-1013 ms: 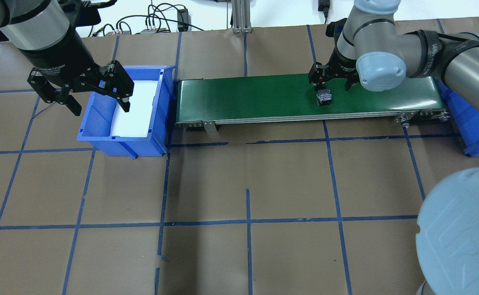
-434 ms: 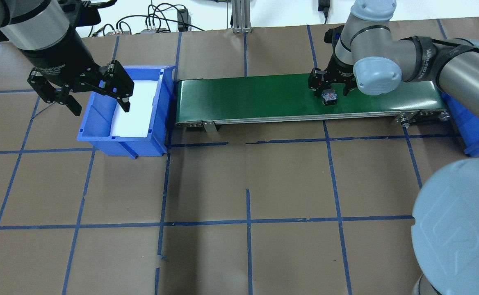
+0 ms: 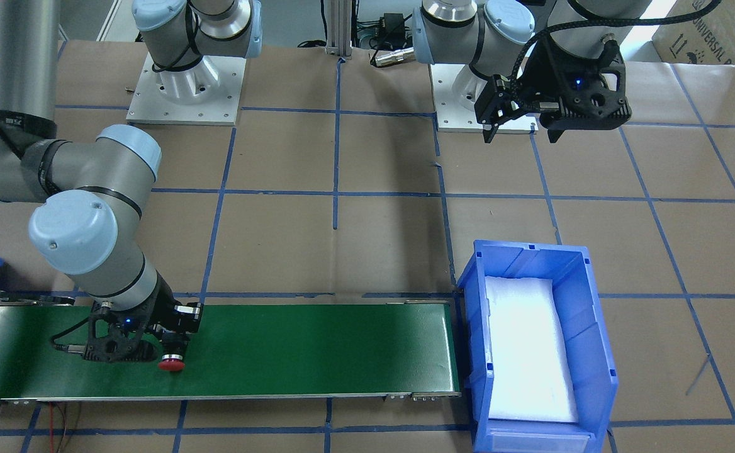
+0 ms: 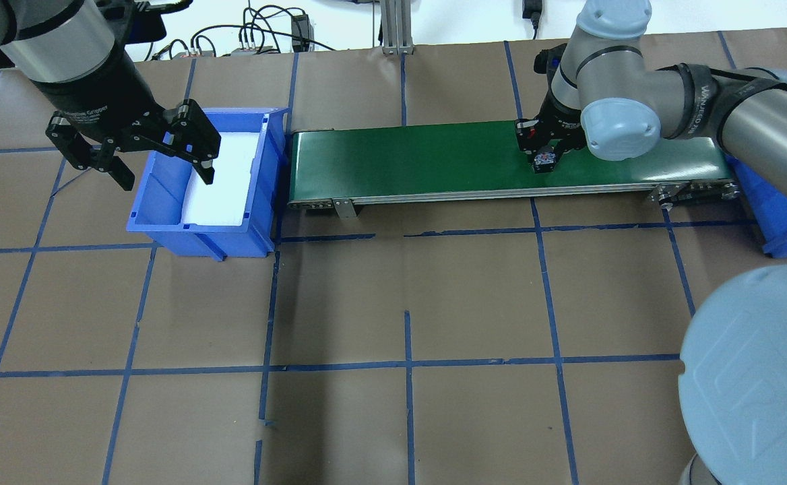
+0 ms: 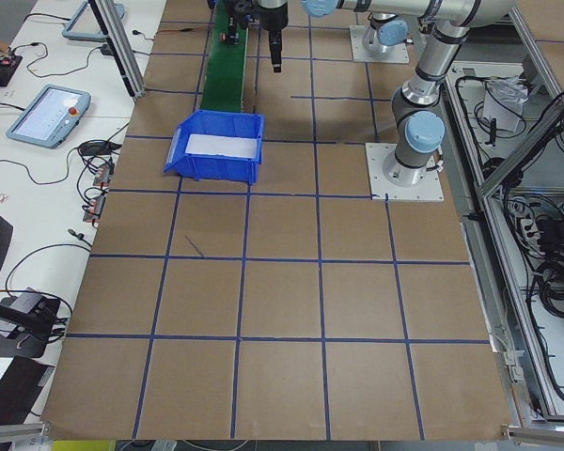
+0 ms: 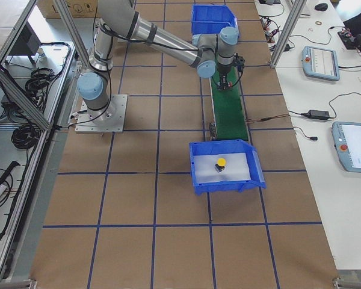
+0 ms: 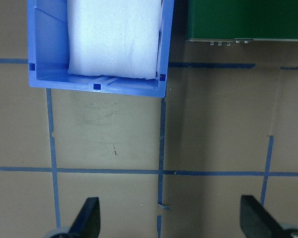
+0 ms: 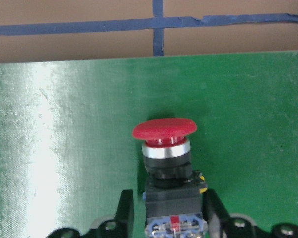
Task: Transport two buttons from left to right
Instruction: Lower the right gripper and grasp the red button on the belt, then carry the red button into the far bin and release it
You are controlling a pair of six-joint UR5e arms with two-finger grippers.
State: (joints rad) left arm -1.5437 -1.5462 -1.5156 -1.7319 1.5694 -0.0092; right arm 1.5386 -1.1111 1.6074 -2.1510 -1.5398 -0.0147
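The red button (image 8: 164, 130) lies on its side on the green conveyor belt (image 4: 420, 158), near its right end, red cap toward the far edge. My right gripper (image 4: 545, 162) is low on the belt, fingers closing on the button's black-grey body (image 3: 171, 363). The yellow button (image 6: 220, 164) sits on white foam in the right blue bin; it shows only in the exterior right view. My left gripper (image 4: 164, 172) hangs open and empty above the left blue bin's left side; its fingertips (image 7: 89, 218) show over bare table.
The right blue bin (image 4: 784, 215) stands past the belt's right end, partly hidden by my right arm. The table is brown paper with blue tape lines (image 4: 407, 364). Cables and a metal post (image 4: 393, 27) lie at the far edge.
My right gripper has shifted slightly right along the belt, come down and begun closing from wide open onto the red button. My left arm has not moved.
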